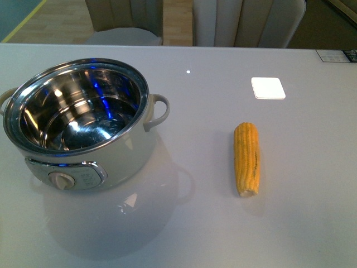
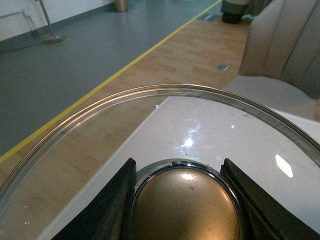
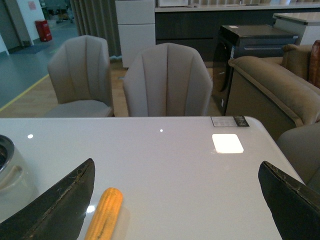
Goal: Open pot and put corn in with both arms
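1. One pot is sitting on the left part of the grey table. Its mouth is standing uncovered and its steel inside is catching blue glints. Its two side handles are sticking out left and right, and one knob is facing the near edge.
2. One corn cob is lying flat to the right of the pot, well apart from it, with its length running from near to far.
3. One glass lid is being held by the left gripper. The gripper's two black fingers are pressing in on either side of the lid's single bronze knob. Through the glass a table edge and the wooden floor are showing.
4. The right gripper is hovering over the table with its two fingers spread wide and gripping nothing. The corn is lying close by one of them.
5. One white square is lying flat beyond the corn, towards the far edge.
6. Two chairs are standing just behind that far edge.
7. A broad bare stretch of tabletop is lying between the pot and the corn, and more is running along the near side of both.
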### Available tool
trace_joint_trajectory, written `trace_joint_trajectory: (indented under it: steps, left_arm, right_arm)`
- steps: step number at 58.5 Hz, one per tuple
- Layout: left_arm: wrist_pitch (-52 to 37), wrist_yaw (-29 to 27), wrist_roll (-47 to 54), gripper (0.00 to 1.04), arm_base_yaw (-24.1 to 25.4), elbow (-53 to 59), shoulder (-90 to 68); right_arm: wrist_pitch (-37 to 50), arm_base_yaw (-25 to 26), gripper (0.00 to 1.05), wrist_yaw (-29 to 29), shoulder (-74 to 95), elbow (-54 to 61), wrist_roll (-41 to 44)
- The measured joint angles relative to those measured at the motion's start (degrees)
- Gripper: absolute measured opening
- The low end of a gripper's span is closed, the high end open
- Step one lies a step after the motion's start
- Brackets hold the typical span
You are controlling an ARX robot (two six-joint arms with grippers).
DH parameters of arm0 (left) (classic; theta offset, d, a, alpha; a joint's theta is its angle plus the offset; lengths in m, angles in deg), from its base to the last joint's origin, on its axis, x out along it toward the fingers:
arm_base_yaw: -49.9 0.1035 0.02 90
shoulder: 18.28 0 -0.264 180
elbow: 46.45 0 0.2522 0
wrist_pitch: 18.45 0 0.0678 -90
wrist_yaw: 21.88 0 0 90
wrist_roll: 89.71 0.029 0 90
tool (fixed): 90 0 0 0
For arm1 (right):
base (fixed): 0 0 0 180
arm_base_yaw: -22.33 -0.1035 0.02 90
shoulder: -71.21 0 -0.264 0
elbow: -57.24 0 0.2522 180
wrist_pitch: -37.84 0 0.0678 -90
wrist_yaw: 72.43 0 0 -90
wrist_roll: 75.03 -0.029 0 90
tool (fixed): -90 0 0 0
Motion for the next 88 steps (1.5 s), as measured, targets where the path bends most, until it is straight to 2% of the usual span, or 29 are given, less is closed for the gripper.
trace_joint_trajectory:
  steps: [18,41,68,88]
  left_arm:
    - [-9.6,1.1,1.3,0.44,2.2,-4.8,-19.7]
    - [-11.8,-0.5,2.7,0.44,2.0,-19.8,-37.0]
    - [-13.4,1.9,2.6,0.44,2.3,-23.3,-45.1]
    - [-14.0,2.5,2.9,0.97,2.4,-16.8,-36.6]
  right_arm:
    - [0.0,0.0,0.96,0.0,0.0,0.0,0.0]
    - [0.0,0.0,0.96,0.0,0.0,0.0,0.0]
    - [0.0,0.0,0.96,0.0,0.0,0.0,0.0]
    - [0.0,0.0,0.96,0.0,0.0,0.0,0.0]
